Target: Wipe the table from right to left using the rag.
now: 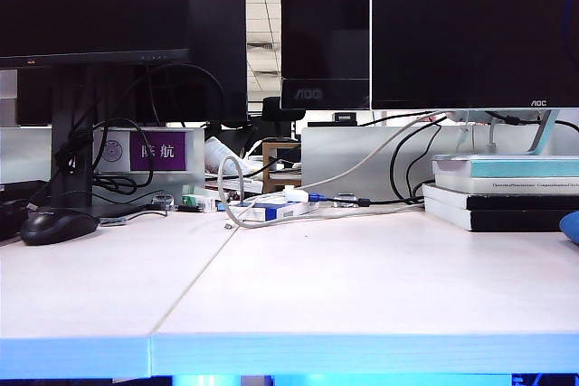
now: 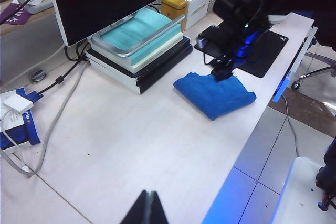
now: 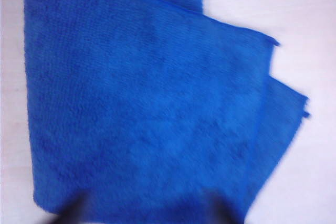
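We judge the wipe as not yet begun: the rag (image 2: 214,94) lies folded at the right end of the worktop (image 2: 131,145), near the front edge and just in front of the book stack (image 2: 137,43), and only its corner shows at the right border of the exterior view. The right pincer (image 2: 223,72) hovers above the cloth; in its own wrist view the blue fabric fills the frame with the two dark fingertips (image 3: 71,211) set apart at the border, so we read its jaws as spread and gripping nothing yet. What is left, as we see it, is to press or take the rag and sweep it leftward across the whole surface.

The left pincer (image 2: 147,208) hovers over the middle of the worktop, only its dark tip showing; it is closed.

For room, the front strip of the worktop is bare from the rag across the seam (image 1: 194,273) to the left panel. Further back lie the white cable (image 2: 58,114), a small blue-and-white box (image 2: 16,127) and, on the far left, a black mouse (image 1: 57,224); the front edge runs close beside the rag, so we would keep the sweep between these.
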